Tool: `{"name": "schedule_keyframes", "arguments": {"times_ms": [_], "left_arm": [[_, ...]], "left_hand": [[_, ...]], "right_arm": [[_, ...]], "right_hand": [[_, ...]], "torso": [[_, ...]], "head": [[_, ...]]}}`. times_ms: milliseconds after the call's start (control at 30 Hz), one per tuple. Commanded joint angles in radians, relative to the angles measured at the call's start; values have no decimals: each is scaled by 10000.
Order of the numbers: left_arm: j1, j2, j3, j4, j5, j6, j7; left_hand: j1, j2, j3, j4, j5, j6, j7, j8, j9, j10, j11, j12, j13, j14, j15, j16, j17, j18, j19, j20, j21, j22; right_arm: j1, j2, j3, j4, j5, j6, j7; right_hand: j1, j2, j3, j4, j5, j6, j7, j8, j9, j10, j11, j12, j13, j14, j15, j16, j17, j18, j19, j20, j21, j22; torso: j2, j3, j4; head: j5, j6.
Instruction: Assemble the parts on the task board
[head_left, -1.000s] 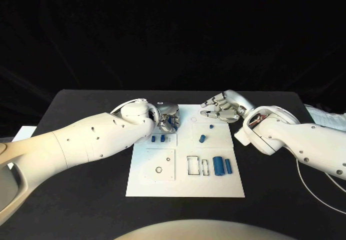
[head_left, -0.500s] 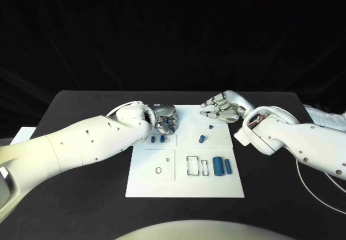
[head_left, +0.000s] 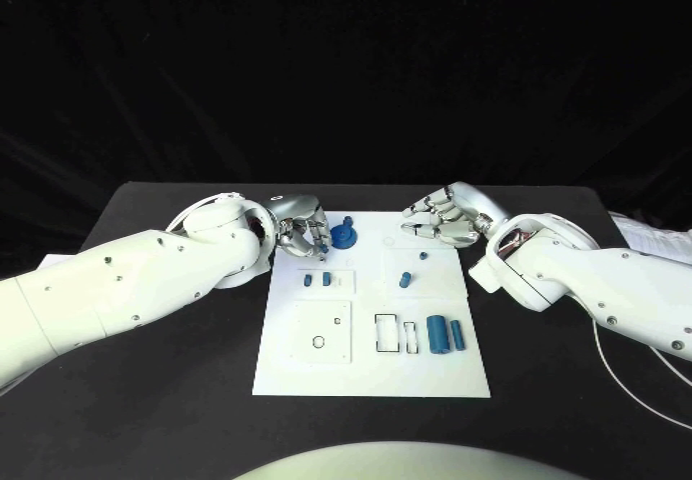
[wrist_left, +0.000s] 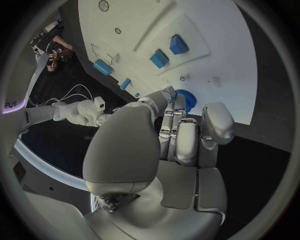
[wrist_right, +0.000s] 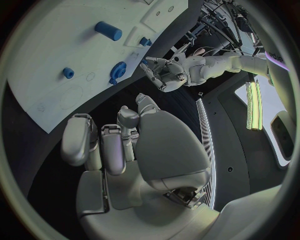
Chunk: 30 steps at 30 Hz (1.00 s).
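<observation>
Left hand (head_left: 300, 236) fingers curl beside the blue gear (head_left: 343, 235) on the task board (head_left: 371, 375), apparently pinching a small blue piece, though contact is unclear. Right hand (head_left: 444, 217) hovers, fingers curled on nothing. Seat the small blue piece squarely before release.

Head camera looks down; wrist cameras share the task board (head_left: 372, 345).

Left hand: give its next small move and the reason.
Probably keep the left hand closed on the small blue piece and lower it to the board. In the head view the gear stands at the task board's far edge, right beside the hand; in the left wrist view the fingertips are near it, but a firm grip on the piece isn't evident. The right hand hovers apart, holding nothing.
</observation>
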Motion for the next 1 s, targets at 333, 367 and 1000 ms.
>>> {"name": "schedule_keyframes", "arguments": {"times_ms": [333, 367, 1000], "left_arm": [[-6, -66, -36, -280, 406, 355, -264], [-7, -48, -45, -301, 387, 353, -265], [-78, 409, -203, -587, 92, 307, -235]], "left_hand": [[-145, 4, 45, -49, 36, 90, 5, -80, -25, 78, 2, -106, 1, 286, -71, -48, -31, -194, 94, -48, 32, 26], [-145, 4, 45, -49, 36, 90, 5, -80, -25, 78, 2, -106, 1, 286, -71, -48, -31, -194, 94, -48, 32, 26], [-199, 9, 56, -59, 31, 120, -2, -95, -35, 120, -5, -140, 6, 283, -73, -47, -52, -193, 88, -46, 31, 36]], "right_arm": [[-39, 39, 0, -13, -14, 106, 105], [-40, 43, 0, -14, -14, 106, 105], [-44, 90, 0, -2, -14, 119, 103]], "right_hand": [[44, 69, 20, 55, 51, -11, 26, -33, -16, -85, 16, -63, -16, 653, -40, -35, 755, 163, -100, -3, -69, -25], [44, 69, 20, 55, 51, -11, 26, -33, -16, -85, 16, -63, -16, 653, -40, -35, 755, 163, -100, -3, -69, -25], [44, 69, 20, 55, 51, -11, 26, -33, -16, -85, 16, -63, -16, 653, -40, -35, 755, 163, -100, -3, -69, -25]], "torso": [[6, -6, 7], [7, 0, 9], [1, 6, 9]], "head": [[44, -10], [45, -1], [16, -74]]}}
